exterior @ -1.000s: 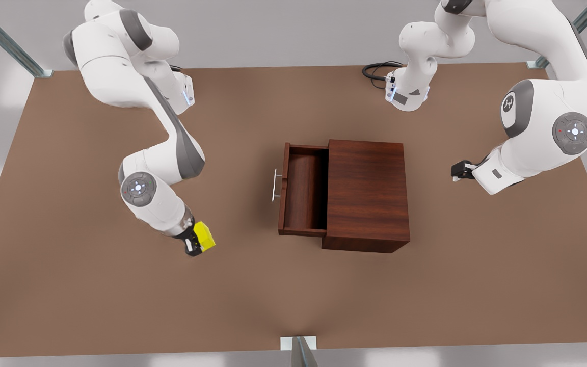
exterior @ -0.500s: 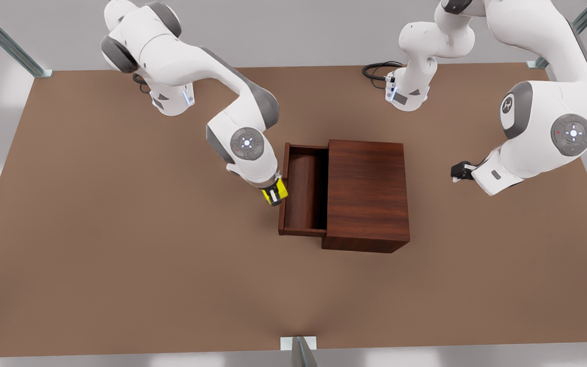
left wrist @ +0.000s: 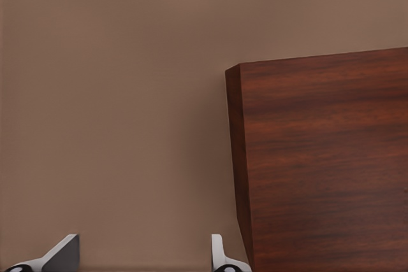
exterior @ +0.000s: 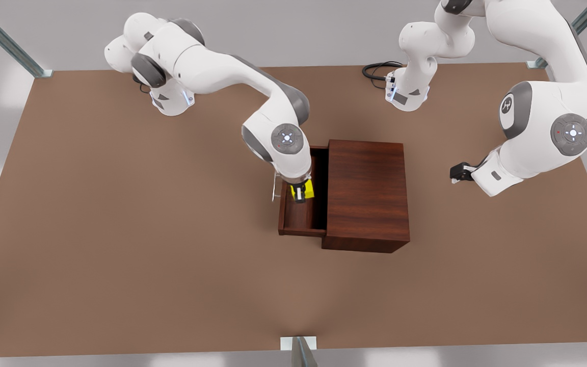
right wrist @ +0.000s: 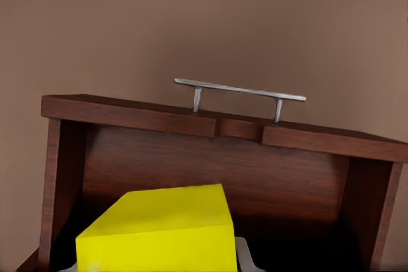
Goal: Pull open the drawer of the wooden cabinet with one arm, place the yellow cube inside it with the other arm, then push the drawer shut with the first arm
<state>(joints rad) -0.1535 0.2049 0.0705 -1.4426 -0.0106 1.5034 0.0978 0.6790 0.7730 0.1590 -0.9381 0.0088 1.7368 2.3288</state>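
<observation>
since the earlier frame your right gripper (exterior: 299, 195), clamped on the small yellow cube (exterior: 307, 188), moved over the open reddish-brown wooden drawer (exterior: 298, 223) at frame centre. release high and it may bounce out. left gripper (exterior: 457, 172) waits, fingers spread.

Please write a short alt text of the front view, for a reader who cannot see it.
The right gripper holds the yellow cube over the open drawer of the wooden cabinet, which stands mid-table. The left gripper waits, open, near the front view's right edge.
</observation>
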